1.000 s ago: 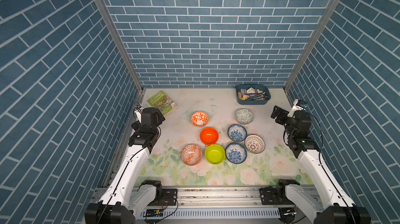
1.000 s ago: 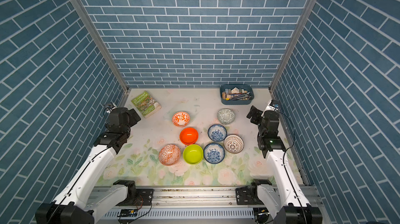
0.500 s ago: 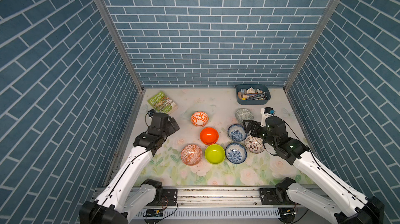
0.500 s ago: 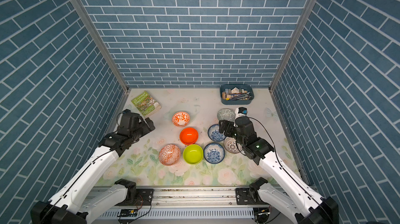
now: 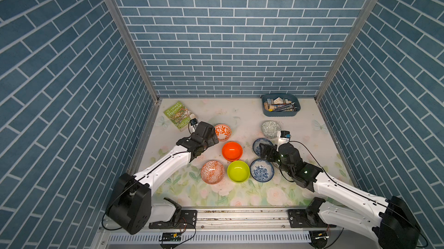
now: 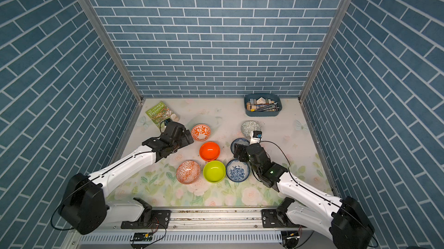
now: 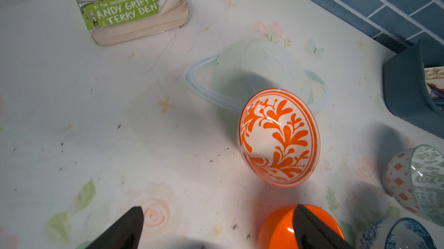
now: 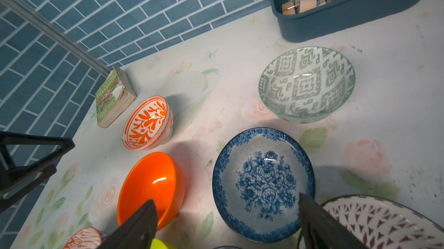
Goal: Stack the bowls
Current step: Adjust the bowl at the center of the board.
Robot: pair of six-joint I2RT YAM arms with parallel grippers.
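Both claws stand wide open and hold nothing. The left claw (image 7: 217,210) hangs near the leaf-patterned bowl (image 7: 278,137) and the plain orange bowl (image 7: 274,233), and the right claw (image 8: 227,201) hovers above the blue flowered bowl (image 8: 263,184). The bowls sit singly around the middle of the table (image 5: 240,115), none nested yet. To grip well, I judge each claw should put one finger inside a rim and one outside, pinch the wall, lift straight, then centre over a wider bowl. The lattice bowl (image 8: 384,221) is cut off in the right wrist view and hidden under the arm in both top views.
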